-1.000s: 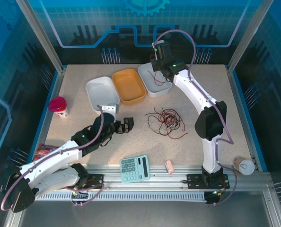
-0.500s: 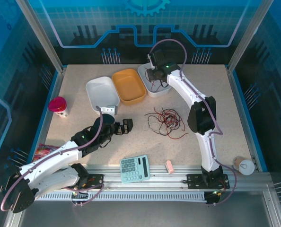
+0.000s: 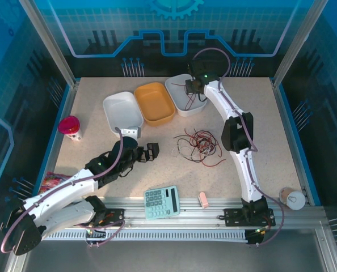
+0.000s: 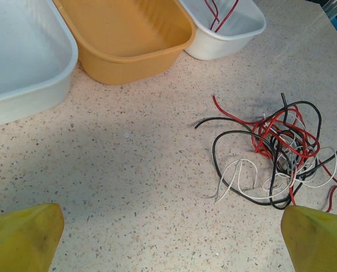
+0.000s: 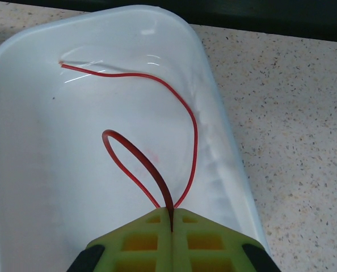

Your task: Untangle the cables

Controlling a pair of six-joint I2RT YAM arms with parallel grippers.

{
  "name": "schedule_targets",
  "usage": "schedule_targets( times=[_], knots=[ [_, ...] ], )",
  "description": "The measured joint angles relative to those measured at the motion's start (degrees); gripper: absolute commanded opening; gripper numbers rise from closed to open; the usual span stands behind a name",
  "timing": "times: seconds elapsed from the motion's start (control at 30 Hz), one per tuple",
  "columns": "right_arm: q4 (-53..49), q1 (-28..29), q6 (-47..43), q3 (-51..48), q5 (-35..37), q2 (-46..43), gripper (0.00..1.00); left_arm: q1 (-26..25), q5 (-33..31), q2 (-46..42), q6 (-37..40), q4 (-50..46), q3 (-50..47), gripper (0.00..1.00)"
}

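placing a freed red cable (image 5: 195,139) in the white tray (image 5: 21,170)
my right fingers (image 5: 148,241) are clamped on it over the tray, top centre of the overhead view. my left fingers (image 4: 21,238) are apart near the tangle (image 4: 282,147) mid-counter (image 4: 129,170). next, i reckon: let go, return to the tangle.

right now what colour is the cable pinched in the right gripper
Red; the cable in the right gripper shows best in the right wrist view.

Red, black, whitish cables (image 4: 282,144) tangled; one red cable (image 5: 195,139) looped inside tray (image 5: 43,170)
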Motion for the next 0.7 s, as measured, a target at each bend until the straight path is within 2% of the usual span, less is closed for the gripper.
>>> schedule_targets(
  times=[0.43,0.7],
  knots=[
    [2.7,-0.1,3.4,2.1,-3.5,7.6,0.0,0.0,0.1,0.0,0.0,0.1,0.0,0.99],
    [2.6,-0.2,4.0,2.1,-5.2,8.0,0.3,0.0,1.5,1.0,0.0,0.1,0.0,0.99]
  ],
)
